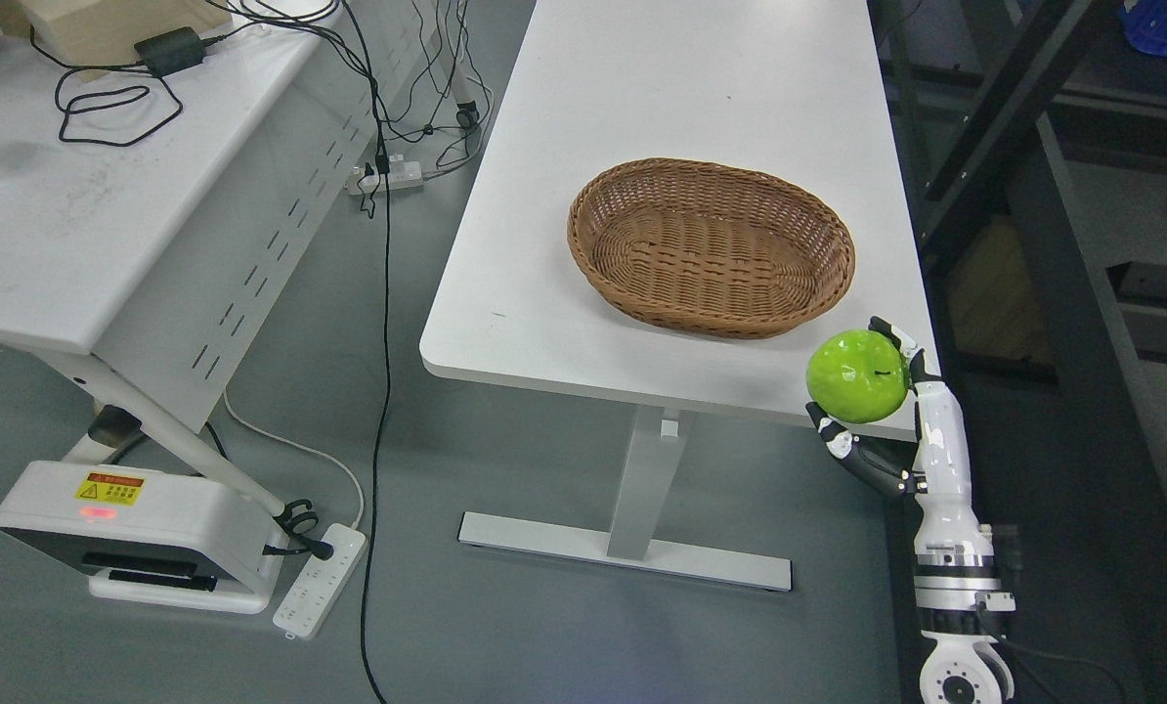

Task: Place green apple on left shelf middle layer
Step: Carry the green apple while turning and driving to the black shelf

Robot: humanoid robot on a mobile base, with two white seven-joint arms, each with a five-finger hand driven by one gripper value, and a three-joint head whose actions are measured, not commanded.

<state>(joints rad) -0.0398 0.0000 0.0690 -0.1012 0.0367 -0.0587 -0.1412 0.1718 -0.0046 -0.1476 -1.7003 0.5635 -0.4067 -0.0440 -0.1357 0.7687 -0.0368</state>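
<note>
The green apple (858,376) was seen held in the right hand (882,411), raised just off the near right corner of the white table (642,117). The fingers (852,450) were curled under the fruit from below and a fingertip was hooked over its top right side, so the apple was gripped rather than balanced. The left hand was not in view.

Step in hand, as judged: carrying the apple toward the shelf. A dark shelf frame (1082,196) was seen only at the right edge; a shelf on the left and its middle layer were not visible, so the goal could not be located from this view. For a clean carry it was judged that the grip should be kept closed and the palm kept under the fruit, since the smooth round skin could slip if the wrist were rolled. The table edge and the wicker basket (711,249) should be cleared during the swing.

Count: one green apple; one wicker basket, empty, on the table; two tables, the second (105,225) at left; one power strip (322,580) on the floor and another (388,176) farther back.
</note>
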